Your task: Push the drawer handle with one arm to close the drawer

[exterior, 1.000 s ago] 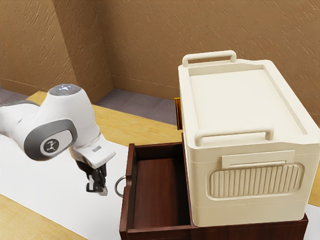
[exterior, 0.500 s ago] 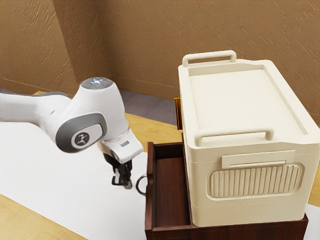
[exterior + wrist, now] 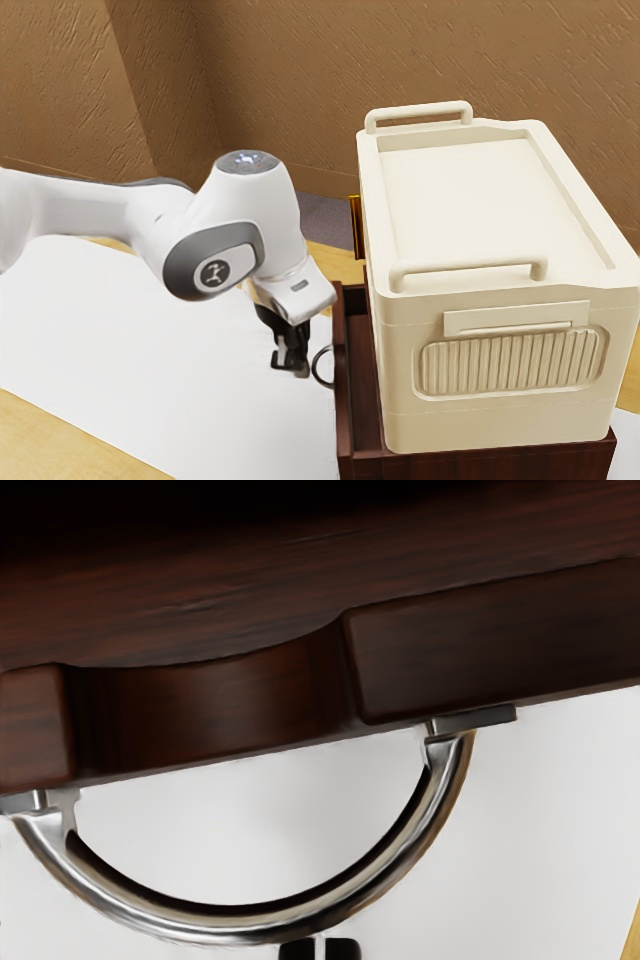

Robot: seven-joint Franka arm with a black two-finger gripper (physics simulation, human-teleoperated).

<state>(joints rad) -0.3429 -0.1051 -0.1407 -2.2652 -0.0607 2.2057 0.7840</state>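
Observation:
My gripper [image 3: 297,368] is low at the drawer's front in the exterior view, its fingers together and empty. Just beyond the fingertips, toward the exterior view's right, is the metal ring handle [image 3: 316,366] on the dark wooden drawer [image 3: 343,405]. The drawer stands partly out, a narrow strip of its inside showing. In the wrist view the curved handle [image 3: 225,923] spans the notched drawer front [image 3: 220,715]; the gripper's two black tips [image 3: 320,948] meet its outer curve, with a thin slit between them.
A large cream box [image 3: 490,210] with two top handles sits on the dark cabinet [image 3: 500,463]. A small golden piece [image 3: 356,227] shows beside the box. White sheet [image 3: 150,350] covers part of the wooden table [image 3: 30,430].
My hand has travelled toward the exterior view's right, and the drawer has slid the same way, farther into the cabinet. The box has stayed put.

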